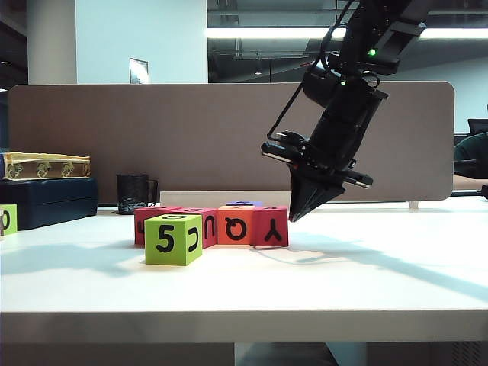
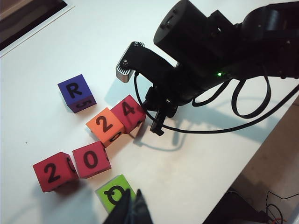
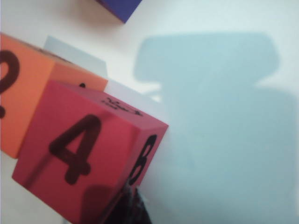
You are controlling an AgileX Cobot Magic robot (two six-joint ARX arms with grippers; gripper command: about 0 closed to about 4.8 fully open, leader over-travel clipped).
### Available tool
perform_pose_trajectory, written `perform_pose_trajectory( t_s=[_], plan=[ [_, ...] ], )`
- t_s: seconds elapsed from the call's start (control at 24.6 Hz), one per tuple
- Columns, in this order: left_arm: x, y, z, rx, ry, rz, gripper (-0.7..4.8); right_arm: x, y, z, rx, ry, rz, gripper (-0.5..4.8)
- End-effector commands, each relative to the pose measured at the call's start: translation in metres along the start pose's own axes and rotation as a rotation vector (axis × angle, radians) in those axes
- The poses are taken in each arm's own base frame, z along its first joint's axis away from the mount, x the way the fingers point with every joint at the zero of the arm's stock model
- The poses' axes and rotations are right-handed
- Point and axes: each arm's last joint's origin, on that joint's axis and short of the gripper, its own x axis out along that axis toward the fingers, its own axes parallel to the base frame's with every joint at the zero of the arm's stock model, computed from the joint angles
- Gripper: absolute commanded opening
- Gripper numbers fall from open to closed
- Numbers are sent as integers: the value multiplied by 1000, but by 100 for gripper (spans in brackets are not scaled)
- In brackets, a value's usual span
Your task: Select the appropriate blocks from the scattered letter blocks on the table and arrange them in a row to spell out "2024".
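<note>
Left gripper (image 2: 132,207) pressed together, poised over lime-green foam cube (image 2: 115,194) beside row of pink-red and orange foam blocks (image 2: 91,151) reading 2024 on white table (image 1: 366,274); right gripper (image 1: 293,215) pinched shut, empty, just beside row's end block (image 1: 271,226)

So the white desk (image 1: 366,274) has a little row of foam cubes sitting on it: a red cube with 2 on top (image 2: 53,171), a red one with 0 (image 2: 91,159), an orange one with 2 (image 2: 106,126) and a red one with 4 (image 2: 128,112), all touching side by side. A lime-green cube (image 1: 174,239) sits just in front of the row, and a purple cube marked R (image 2: 76,93) sits just behind it. A black mug (image 1: 133,193) stands further back.
</note>
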Motion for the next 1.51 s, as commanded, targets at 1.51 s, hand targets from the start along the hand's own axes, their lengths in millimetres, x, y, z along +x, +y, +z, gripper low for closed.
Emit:
perform_pose_trajectory(
  t_s=[1.51],
  plan=[
    [109,100,-28,-128,246,59,-6,-143,44,9,-158,-212,24,-1]
  ],
)
